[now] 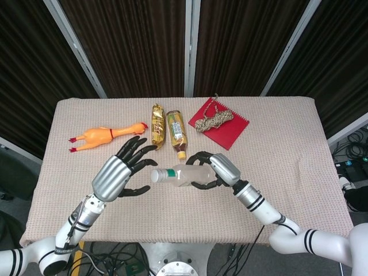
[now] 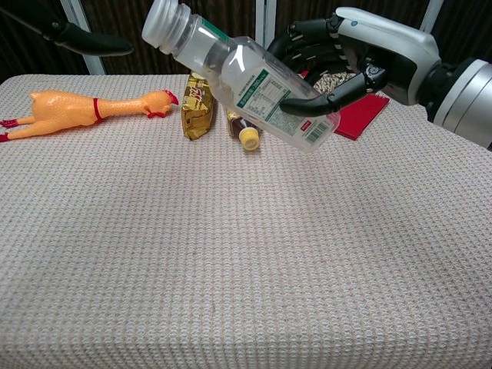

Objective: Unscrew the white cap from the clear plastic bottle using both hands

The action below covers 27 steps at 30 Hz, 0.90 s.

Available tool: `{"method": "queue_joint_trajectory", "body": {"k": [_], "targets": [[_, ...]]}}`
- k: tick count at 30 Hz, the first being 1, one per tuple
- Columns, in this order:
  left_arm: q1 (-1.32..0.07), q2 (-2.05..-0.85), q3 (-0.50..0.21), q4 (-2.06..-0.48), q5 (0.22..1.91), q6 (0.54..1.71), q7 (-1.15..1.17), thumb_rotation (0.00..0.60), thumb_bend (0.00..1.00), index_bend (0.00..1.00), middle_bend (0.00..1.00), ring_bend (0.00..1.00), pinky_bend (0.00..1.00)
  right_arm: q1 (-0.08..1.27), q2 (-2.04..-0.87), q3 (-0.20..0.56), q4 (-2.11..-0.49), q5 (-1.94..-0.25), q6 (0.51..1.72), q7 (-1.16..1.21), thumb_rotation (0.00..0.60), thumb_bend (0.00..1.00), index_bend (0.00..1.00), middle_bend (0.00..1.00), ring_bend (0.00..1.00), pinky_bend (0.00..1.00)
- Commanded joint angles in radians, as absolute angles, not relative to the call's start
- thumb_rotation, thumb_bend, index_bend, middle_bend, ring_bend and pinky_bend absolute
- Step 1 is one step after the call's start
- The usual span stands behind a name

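My right hand (image 1: 215, 169) (image 2: 346, 58) grips the clear plastic bottle (image 1: 183, 174) (image 2: 246, 81) by its body and holds it above the table, lying nearly level. The white cap (image 1: 156, 176) (image 2: 164, 21) points toward my left hand. My left hand (image 1: 119, 172) hovers just left of the cap with its fingers spread, touching nothing. In the chest view only dark fingertips (image 2: 84, 38) of the left hand show, at the top left.
On the beige cloth table (image 1: 287, 144) lie a rubber chicken (image 1: 103, 136), a gold snack packet (image 1: 157, 123), a small tea bottle with a yellow cap (image 1: 177, 134), and a coil of rope (image 1: 213, 120) on a red notebook (image 1: 225, 130).
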<state>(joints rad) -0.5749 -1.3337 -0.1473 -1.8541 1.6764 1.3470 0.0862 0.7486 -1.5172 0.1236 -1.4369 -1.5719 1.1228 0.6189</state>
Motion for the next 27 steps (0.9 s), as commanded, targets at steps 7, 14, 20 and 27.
{"method": "queue_joint_trajectory", "body": {"k": [7,14,20,27], "targets": [[-0.577,-1.335,-0.148,-1.851,1.671,1.339,0.084,0.6,0.22,0.37,0.13,0.02,0.01,0.749,-1.514,0.121,-1.438,-1.576,1.123,0.63,0.6,0.29,0.5,0.46,0.29,0.46],[-0.58,-1.335,-0.146,-1.852,1.668,1.329,0.084,0.6,0.22,0.38,0.13,0.02,0.01,0.75,-1.514,0.122,-1.441,-1.578,1.125,0.628,0.6,0.29,0.5,0.46,0.29,0.46],[-0.581,-1.34,-0.144,-1.848,1.671,1.328,0.083,0.6,0.23,0.4,0.13,0.02,0.01,0.75,-1.512,0.122,-1.445,-1.577,1.124,0.626,0.6,0.29,0.5,0.46,0.29,0.46],[-0.584,-1.341,-0.143,-1.844,1.679,1.328,0.076,0.6,0.29,0.44,0.13,0.02,0.01,0.75,-1.514,0.122,-1.446,-1.578,1.125,0.625,0.6,0.29,0.5,0.46,0.29,0.46]]}}
